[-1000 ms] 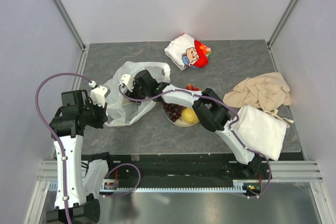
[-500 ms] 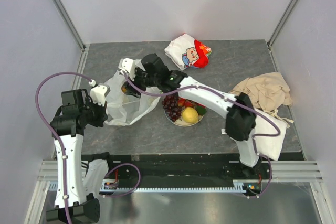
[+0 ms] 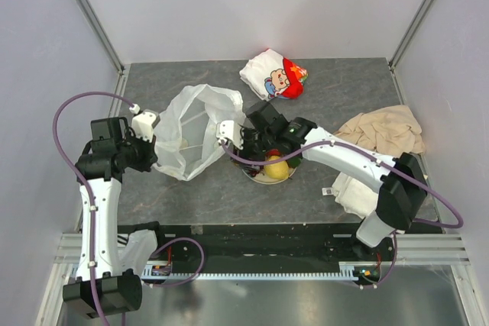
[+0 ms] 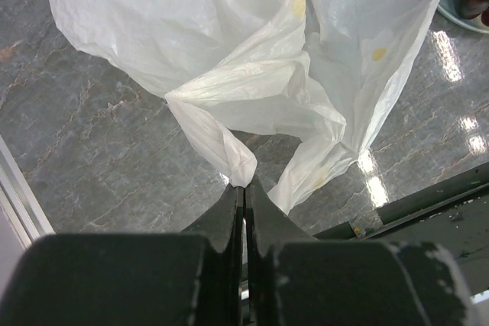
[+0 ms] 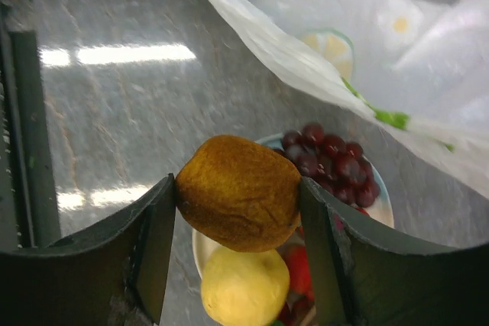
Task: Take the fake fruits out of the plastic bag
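My left gripper point(image 4: 244, 185) is shut on a twisted edge of the translucent white plastic bag point(image 4: 252, 59). It holds the plastic bag point(image 3: 195, 133) up off the grey table at the left. My right gripper point(image 5: 238, 190) is shut on an orange-brown fruit point(image 5: 238, 204) and hangs just above a small white plate point(image 5: 200, 248). On that plate lie a dark purple grape bunch point(image 5: 332, 162), a yellow lemon point(image 5: 244, 289) and a red strawberry point(image 5: 302, 269). From above, the right gripper point(image 3: 256, 149) covers part of the plate point(image 3: 257, 178), right of the bag.
A white-and-red cartoon packet point(image 3: 273, 74) lies at the back. A beige cloth point(image 3: 382, 131) and a folded white towel point(image 3: 353, 188) lie at the right, partly under the right arm. A black rail runs along the table's near edge point(image 3: 252, 230).
My right gripper has come out of the bag's mouth and moved right to above the plate, carrying the orange-brown fruit. The bag now stands wider open in the left gripper.
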Controlling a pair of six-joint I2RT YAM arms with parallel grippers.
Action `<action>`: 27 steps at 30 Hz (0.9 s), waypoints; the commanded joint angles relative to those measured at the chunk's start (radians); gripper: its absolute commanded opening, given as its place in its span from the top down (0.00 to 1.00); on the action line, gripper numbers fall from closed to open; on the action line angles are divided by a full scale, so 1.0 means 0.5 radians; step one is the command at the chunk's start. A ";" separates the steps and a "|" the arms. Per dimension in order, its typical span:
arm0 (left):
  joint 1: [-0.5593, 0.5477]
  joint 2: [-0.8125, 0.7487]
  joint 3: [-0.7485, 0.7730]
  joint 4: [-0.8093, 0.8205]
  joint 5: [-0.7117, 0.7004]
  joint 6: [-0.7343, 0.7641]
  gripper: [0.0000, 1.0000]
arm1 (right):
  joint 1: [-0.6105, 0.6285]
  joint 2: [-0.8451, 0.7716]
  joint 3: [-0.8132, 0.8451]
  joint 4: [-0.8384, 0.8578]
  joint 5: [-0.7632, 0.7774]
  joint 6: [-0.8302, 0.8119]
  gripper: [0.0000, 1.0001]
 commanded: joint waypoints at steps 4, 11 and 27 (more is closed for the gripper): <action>0.007 -0.016 0.069 0.096 0.098 -0.062 0.99 | -0.160 0.074 0.129 -0.245 0.268 -0.157 0.50; 0.010 -0.049 0.060 0.078 0.101 -0.086 0.99 | -0.270 0.243 0.322 -0.353 0.388 0.101 0.52; 0.010 -0.055 0.050 0.087 0.092 -0.105 0.98 | -0.335 0.381 0.451 -0.423 0.294 0.194 0.50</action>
